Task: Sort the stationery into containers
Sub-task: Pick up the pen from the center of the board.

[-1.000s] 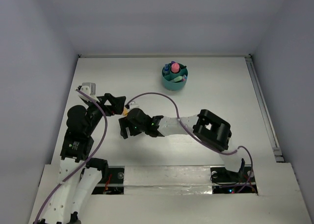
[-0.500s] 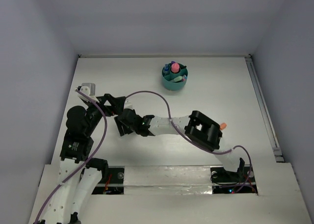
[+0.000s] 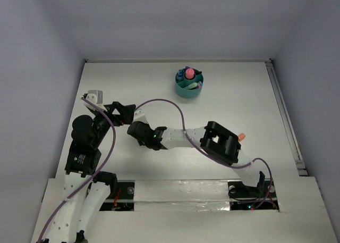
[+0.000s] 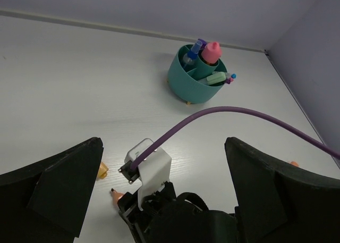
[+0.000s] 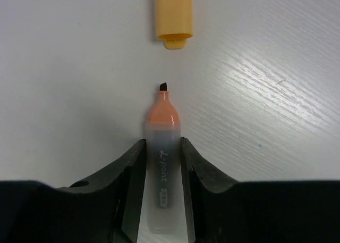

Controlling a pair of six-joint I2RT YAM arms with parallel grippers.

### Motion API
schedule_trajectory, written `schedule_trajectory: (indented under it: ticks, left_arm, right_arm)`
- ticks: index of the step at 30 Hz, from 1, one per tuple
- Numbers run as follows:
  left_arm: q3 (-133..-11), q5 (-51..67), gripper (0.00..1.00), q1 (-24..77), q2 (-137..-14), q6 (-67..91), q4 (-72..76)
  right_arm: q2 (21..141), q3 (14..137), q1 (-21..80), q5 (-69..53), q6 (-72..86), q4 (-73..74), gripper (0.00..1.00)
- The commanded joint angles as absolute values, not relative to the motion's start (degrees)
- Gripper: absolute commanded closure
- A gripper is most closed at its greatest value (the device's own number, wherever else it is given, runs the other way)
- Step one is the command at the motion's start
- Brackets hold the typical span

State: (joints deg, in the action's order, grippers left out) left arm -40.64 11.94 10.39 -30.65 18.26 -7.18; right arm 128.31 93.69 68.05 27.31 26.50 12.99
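Right side: the right end effector (image 5: 163,166) is narrowed onto the orange marker (image 5: 163,123), one finger pressed against each side of its clear barrel.
Marker: it lies flat on the white table (image 5: 265,94), uncapped, its dark chisel tip bare and pointing away from the wrist camera.
Cap: the orange cap (image 5: 173,11) lies on the table just beyond that tip and in line with it, open end towards the tip, the two apart.
Left side: the left end effector (image 4: 163,144) stands wide, gripping no object, and hangs above the table just over the wrist of the right arm (image 3: 186,136).
Reach: the right arm stretches across to the left half of the table, so the two end effectors sit near each other. From above, the marker is hidden under the arm.
Container: the teal organiser (image 3: 188,89) stands at the far middle of the table, well apart from both end effectors.
Central tube: a pink-capped item (image 4: 211,50) stands upright in it.
Ring compartments: a blue-capped clear bottle (image 4: 189,57) and a purple-tipped item (image 4: 200,42) sit on the left as the left wrist camera sees it. A green highlighter (image 4: 215,78) leans on the right.
Loose piece: a small orange piece (image 3: 241,137) lies on the table just beside the right arm's elbow, too small to identify.
Cable: a purple cable (image 4: 239,112) arcs over the table from the right arm's wrist.
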Motion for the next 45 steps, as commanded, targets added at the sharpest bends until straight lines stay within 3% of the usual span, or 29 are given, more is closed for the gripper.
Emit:
schedule_trajectory:
  ticks: [1,6,11,14,18,24,26,30,33,37,45]
  left_arm:
    - [-41.4,12.3,0.01,10.2,-30.85,17.93,-5.45]
    - [-41.22,13.27,0.01,9.67,-31.2,18.19,-4.92]
    - [-40.96,13.18,0.01,9.67,-31.03,18.28,-5.01]
    - [-40.69,13.1,0.01,9.67,-30.94,18.72,-5.01]
    - [-40.08,12.83,0.01,9.67,-30.5,20.74,-4.31]
    - [-37.8,20.36,0.01,9.67,-32.25,25.48,-1.85]
    - [-34.21,24.93,0.01,9.67,-33.04,29.07,1.21]
    - [-29.28,28.39,0.01,12.64,-32.96,34.18,7.98]
    - [-25.15,24.46,0.01,18.79,-35.23,37.43,12.82]
    - [-22.77,16.2,0.12,32.48,-41.72,39.81,18.27]
    - [-23.03,11.44,0.2,36.04,-51.14,41.75,29.62]
  right_arm:
    - [127.54,88.69,68.12,30.41,26.01,19.87,0.65]
    - [127.09,88.76,68.12,29.53,25.23,19.16,0.45]
    - [128.58,91.58,67.06,27.86,23.56,18.81,0.43]
    - [128.93,91.84,66.45,27.43,23.12,18.81,0.51]
    - [127.63,90.53,65.92,27.42,23.9,17.58,0.82]
    - [115.69,77.63,61.1,28.13,26.72,9.33,0.97]
    - [106.22,71.67,58.03,26.21,27.94,4.69,0.99]
    - [98.54,65.85,54.94,24.0,28.56,0.44,1.0]
    - [93.09,64.52,52.92,22.07,29.35,-3.07,1.0]
    - [89.48,63.98,52.91,21.01,29.79,-4.13,1.0]
    - [86.57,62.23,52.91,18.28,31.11,-6.24,1.0]
